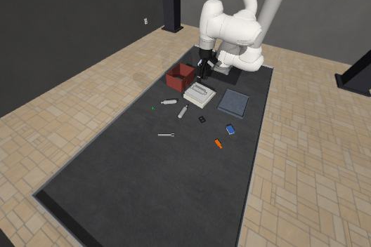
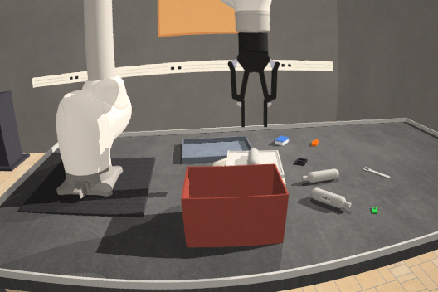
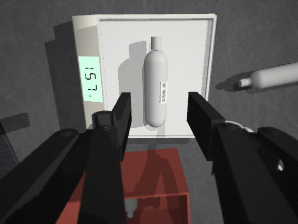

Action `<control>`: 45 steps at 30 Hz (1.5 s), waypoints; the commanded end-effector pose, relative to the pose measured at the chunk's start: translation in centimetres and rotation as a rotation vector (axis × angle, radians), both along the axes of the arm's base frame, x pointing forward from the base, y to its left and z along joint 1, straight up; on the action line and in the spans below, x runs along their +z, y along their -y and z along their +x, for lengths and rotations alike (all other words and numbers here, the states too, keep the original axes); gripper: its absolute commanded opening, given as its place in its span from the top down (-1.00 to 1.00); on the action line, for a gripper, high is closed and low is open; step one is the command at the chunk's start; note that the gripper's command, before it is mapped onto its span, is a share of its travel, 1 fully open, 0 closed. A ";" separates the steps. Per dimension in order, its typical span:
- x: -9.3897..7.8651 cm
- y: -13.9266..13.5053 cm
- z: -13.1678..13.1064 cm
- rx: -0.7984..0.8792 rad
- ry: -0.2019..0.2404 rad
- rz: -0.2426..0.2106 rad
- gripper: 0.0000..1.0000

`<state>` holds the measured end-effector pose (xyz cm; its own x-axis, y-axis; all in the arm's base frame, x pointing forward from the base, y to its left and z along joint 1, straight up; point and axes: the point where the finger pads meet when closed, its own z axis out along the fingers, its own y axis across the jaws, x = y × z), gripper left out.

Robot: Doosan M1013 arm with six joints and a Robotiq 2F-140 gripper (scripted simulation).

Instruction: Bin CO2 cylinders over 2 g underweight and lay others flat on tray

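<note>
A white CO2 cylinder point(image 3: 156, 90) lies flat on the white scale point(image 1: 199, 95), whose green display point(image 3: 89, 76) sits on the left in the wrist view. My gripper point(image 3: 159, 106) point(image 2: 254, 124) hangs well above the scale, open, with nothing between its fingers. The cylinder also shows in the exterior view point(image 2: 254, 156). Two more cylinders point(image 1: 169, 102) point(image 1: 182, 111) lie on the table in front of the scale; they also show in the exterior view point(image 2: 320, 176) point(image 2: 330, 198). The red scrap bin point(image 1: 180, 76) stands beside the scale. The blue-grey tray point(image 1: 234, 102) lies on the scale's other side.
A small wrench point(image 1: 166, 135), a black part point(image 1: 202, 119), a blue block point(image 1: 230, 129), an orange piece point(image 1: 218, 143) and a green piece point(image 1: 153, 108) lie scattered on the table. The arm's base point(image 2: 91, 146) stands behind the bin and scale.
</note>
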<state>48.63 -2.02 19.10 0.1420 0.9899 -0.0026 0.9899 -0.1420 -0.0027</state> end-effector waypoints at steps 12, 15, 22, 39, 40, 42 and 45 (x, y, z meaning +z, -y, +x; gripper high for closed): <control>-4.1 0.0 0.0 -0.001 0.001 0.000 0.19; -5.5 0.0 0.0 -0.001 0.001 0.000 0.19; -8.3 0.0 0.0 -0.001 0.001 0.000 0.19; -10.1 0.0 0.0 -0.001 0.001 0.000 0.19; -10.1 0.0 0.0 -0.001 0.001 0.000 0.19; -10.1 0.0 0.0 -0.001 0.001 0.000 0.19; -10.1 0.0 0.0 -0.001 0.001 0.000 0.80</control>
